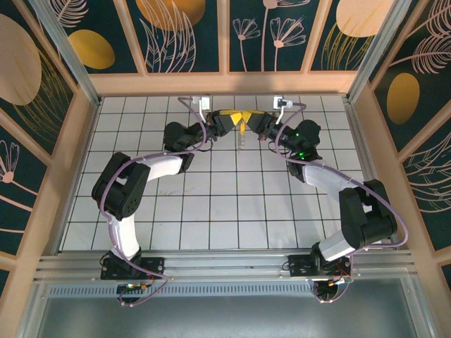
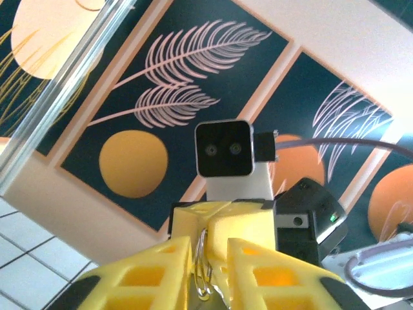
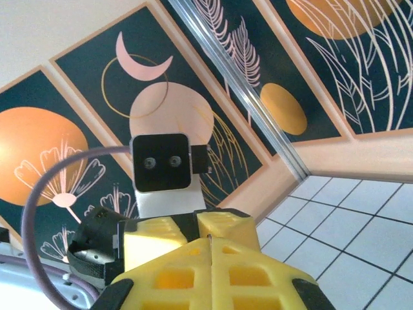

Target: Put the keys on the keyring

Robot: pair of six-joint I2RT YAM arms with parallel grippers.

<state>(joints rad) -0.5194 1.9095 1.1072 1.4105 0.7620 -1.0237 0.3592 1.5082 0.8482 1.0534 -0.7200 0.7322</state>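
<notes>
At the back middle of the table my two grippers meet tip to tip. My right gripper (image 1: pixel 249 119) (image 3: pixel 211 244) is shut, and a thin metal edge of the keyring (image 3: pixel 211 239) pokes out between its pressed yellow fingers. The left wrist view shows the keyring (image 2: pixel 204 271) as a silver wire loop in the gap between my left fingers and running into the right gripper's fingers (image 2: pixel 242 223). My left gripper (image 1: pixel 230 118) (image 2: pixel 210 250) stands open around the loop, its jaws apart. A small yellowish-brown piece, apparently the keys (image 1: pixel 242 141), dangles below the two grippers, above the tiles.
The white tiled table (image 1: pixel 211 204) is walled by wooden-framed dark panels with leaf patterns (image 1: pixel 187 32) at the back and both sides. Purple cables (image 1: pixel 190 105) loop off both wrists. The arm bases (image 1: pixel 130 267) sit on the near rail.
</notes>
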